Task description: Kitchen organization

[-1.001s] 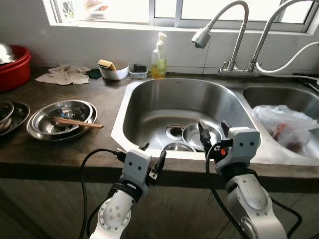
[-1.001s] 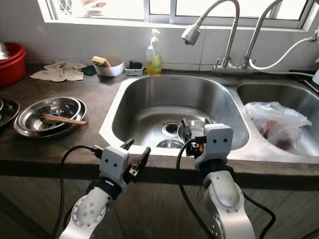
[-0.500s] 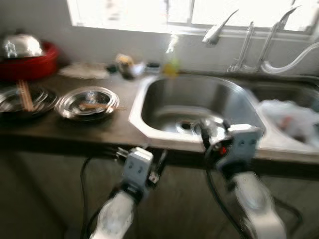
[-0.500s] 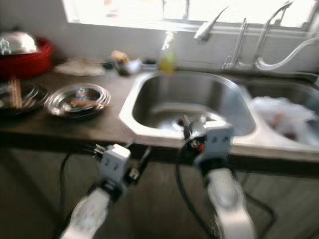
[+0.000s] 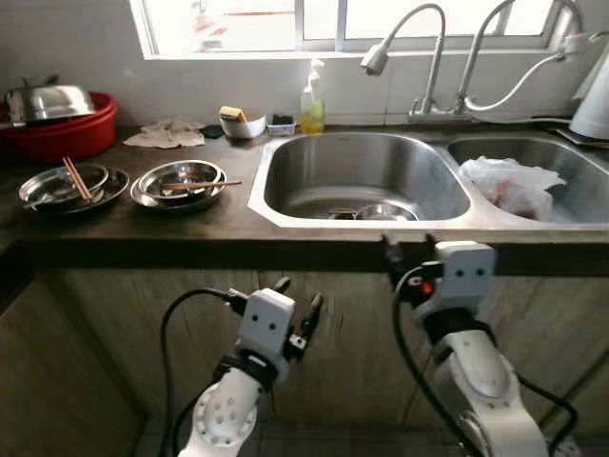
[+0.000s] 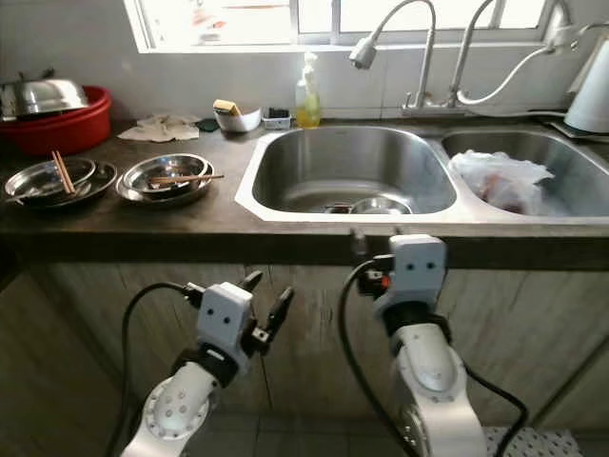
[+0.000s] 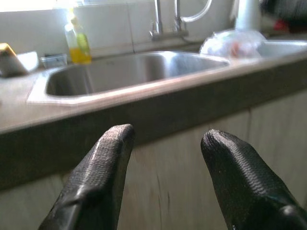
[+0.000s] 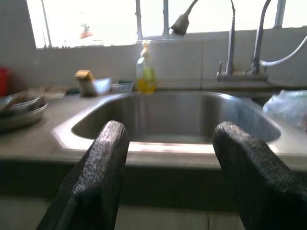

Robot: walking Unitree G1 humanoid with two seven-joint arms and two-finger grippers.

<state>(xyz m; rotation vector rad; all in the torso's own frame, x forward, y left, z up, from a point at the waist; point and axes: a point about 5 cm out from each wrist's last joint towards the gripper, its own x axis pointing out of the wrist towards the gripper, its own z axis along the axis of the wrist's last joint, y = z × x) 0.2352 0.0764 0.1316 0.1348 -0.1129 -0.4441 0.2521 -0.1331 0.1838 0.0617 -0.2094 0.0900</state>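
Sharp, daylit from the overexposed window (image 5: 314, 19) (wrist views softer), cabinets shadowed.

Glossy steel sink (image 5: 362, 181) and bowls (image 5: 181, 181), matt dark countertop (image 5: 143, 224), crinkled clear plastic bag (image 5: 509, 186).

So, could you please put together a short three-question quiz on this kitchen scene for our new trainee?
1. True or false: the left gripper is holding a dish.
2. Which sink basin holds the plastic bag? A) the left basin B) the right basin
3. Fill in: the chopsticks lie across a steel ____ on the counter.

Key:
1. False; its fingers are open and empty, below the counter edge.
2. B
3. bowl
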